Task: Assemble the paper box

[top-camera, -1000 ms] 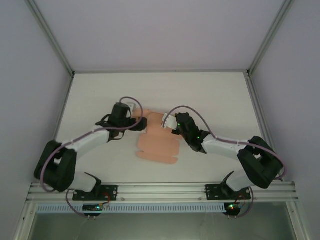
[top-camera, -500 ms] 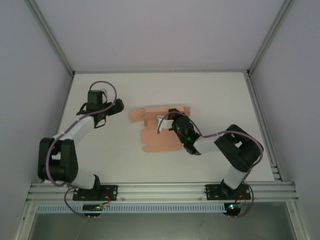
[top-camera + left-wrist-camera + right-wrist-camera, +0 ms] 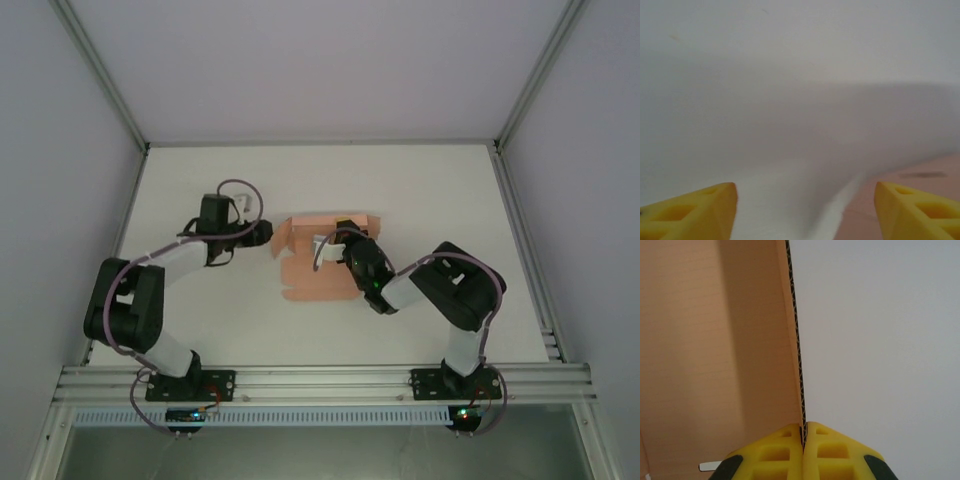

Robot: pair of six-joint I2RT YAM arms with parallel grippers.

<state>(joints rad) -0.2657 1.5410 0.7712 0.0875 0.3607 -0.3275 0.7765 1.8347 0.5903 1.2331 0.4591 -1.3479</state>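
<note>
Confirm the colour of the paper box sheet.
Salmon pink; the paper box shows it best in the right wrist view.

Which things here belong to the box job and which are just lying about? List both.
Job:
- paper box
- right gripper, shut on an edge of the box's card
- left gripper, open, beside the box

Not the job:
- table
- metal rail along the near edge

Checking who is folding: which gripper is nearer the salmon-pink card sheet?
Right. The right gripper is shut on an edge of the salmon-pink card sheet; the left gripper, open, sits beside its left edge.
</note>
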